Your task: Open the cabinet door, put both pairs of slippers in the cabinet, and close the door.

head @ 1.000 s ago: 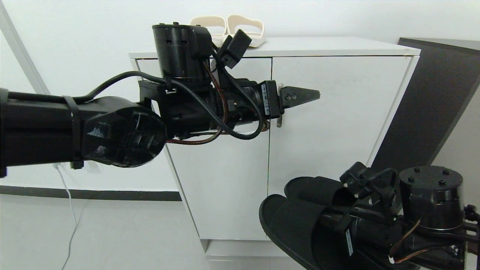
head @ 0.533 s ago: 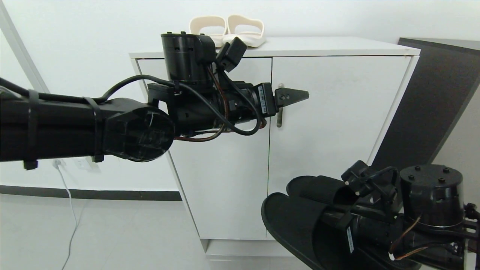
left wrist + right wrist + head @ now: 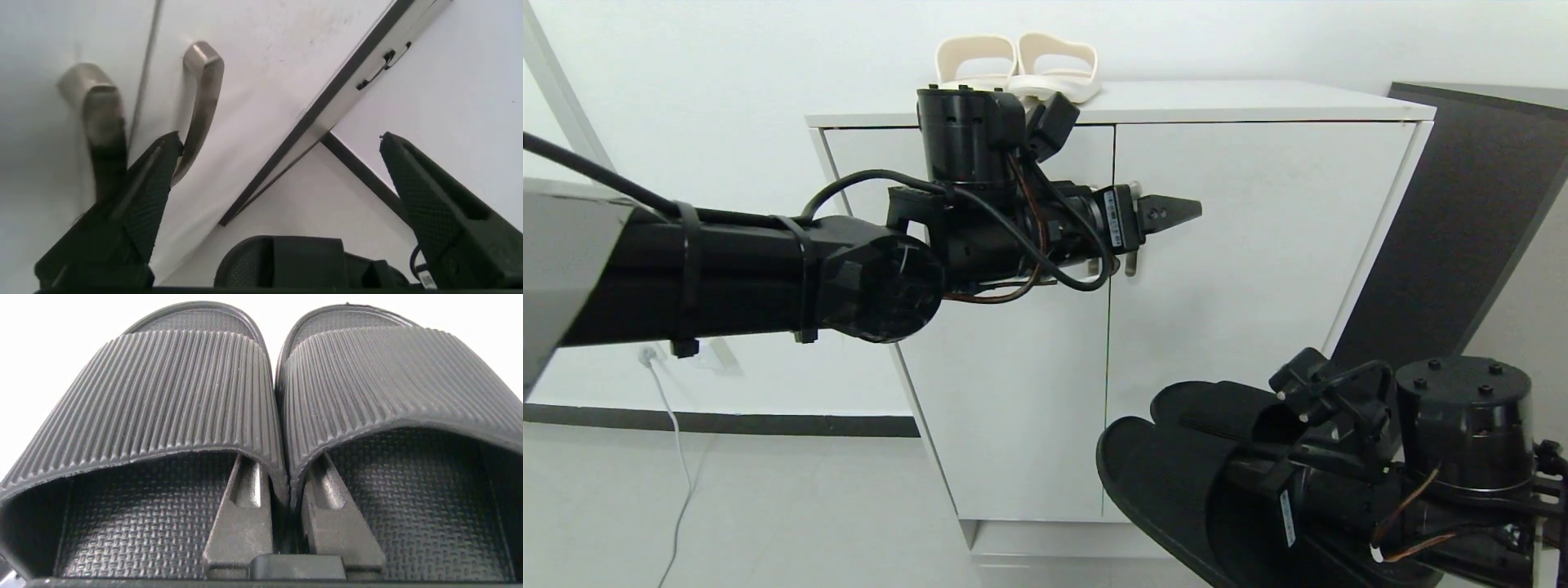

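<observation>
Looking from the head view, I see the white cabinet (image 3: 1258, 245) with both doors shut. The cream slippers (image 3: 1021, 61) sit side by side on its top, toward its left end. My left gripper (image 3: 1186, 209) is held level before the upper part of the doors, at the seam between them, its tip over the right door. The right door's handle (image 3: 1131, 263) is just behind it. The black slippers (image 3: 1168, 474) are held off the floor, low in front of the cabinet's right door, near its foot.

In the left wrist view, my left gripper's fingers (image 3: 139, 212) stand wide apart with nothing between them. The right door's handle curves just beside one finger, on its inner side; whether it touches, I cannot tell. The left door's handle (image 3: 96, 122) lies beyond the seam, behind that same finger. The black slippers show below, near the cabinet's right edge.

In the right wrist view, my right gripper (image 3: 283, 469) is pushed in under the ribbed straps of the black slippers. One finger lies in each slipper, and the two are pinched together on the adjoining inner walls, so the pair is clamped side by side.
</observation>
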Robot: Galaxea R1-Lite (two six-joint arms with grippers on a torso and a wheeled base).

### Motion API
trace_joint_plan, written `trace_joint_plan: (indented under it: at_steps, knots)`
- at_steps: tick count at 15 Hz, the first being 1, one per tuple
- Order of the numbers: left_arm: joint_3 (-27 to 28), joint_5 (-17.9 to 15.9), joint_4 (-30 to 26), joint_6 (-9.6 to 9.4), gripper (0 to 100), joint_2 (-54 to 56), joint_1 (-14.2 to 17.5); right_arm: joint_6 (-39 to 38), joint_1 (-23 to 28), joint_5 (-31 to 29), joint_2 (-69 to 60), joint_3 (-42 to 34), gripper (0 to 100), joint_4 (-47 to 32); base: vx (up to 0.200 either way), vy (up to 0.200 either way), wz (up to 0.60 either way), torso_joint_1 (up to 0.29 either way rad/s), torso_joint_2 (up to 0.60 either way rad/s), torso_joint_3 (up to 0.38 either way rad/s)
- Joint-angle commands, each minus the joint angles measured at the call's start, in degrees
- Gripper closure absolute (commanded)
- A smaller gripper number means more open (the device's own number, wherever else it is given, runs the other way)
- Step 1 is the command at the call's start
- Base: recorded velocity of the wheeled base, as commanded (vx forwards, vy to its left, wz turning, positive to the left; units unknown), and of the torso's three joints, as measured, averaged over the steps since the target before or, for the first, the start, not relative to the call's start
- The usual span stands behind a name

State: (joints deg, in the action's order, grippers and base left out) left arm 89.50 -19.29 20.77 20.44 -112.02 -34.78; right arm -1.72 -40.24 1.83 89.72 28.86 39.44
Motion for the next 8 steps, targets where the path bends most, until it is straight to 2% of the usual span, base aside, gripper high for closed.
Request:
trace_joint_plan:
  at_steps: [1, 6, 7, 8]
  knots:
    - [1.73, 0.13, -0.65, 0.03, 0, -1.80, 0.06, 0.05, -0.01, 0.02, 0.10, -0.03, 100, 0.03, 0.000, 0.000, 0.00, 0.000, 0.00, 0.000]
    - [2.69, 0.13, -0.82, 0.12, 0, -2.15, -0.02, 0.05, -0.01, 0.02, 0.10, -0.03, 100, -0.06, 0.000, 0.000, 0.00, 0.000, 0.00, 0.000]
    - [2.52, 0.13, -0.82, 0.12, 100, -2.06, -0.02, 0.05, -0.01, 0.02, 0.01, -0.11, 100, -0.06, 0.000, 0.000, 0.00, 0.000, 0.00, 0.000]
    - [2.43, 0.13, -0.82, 0.12, 100, -1.89, -0.02, 0.05, -0.01, 0.02, 0.01, -0.03, 100, -0.06, 0.000, 0.000, 0.00, 0.000, 0.00, 0.000]
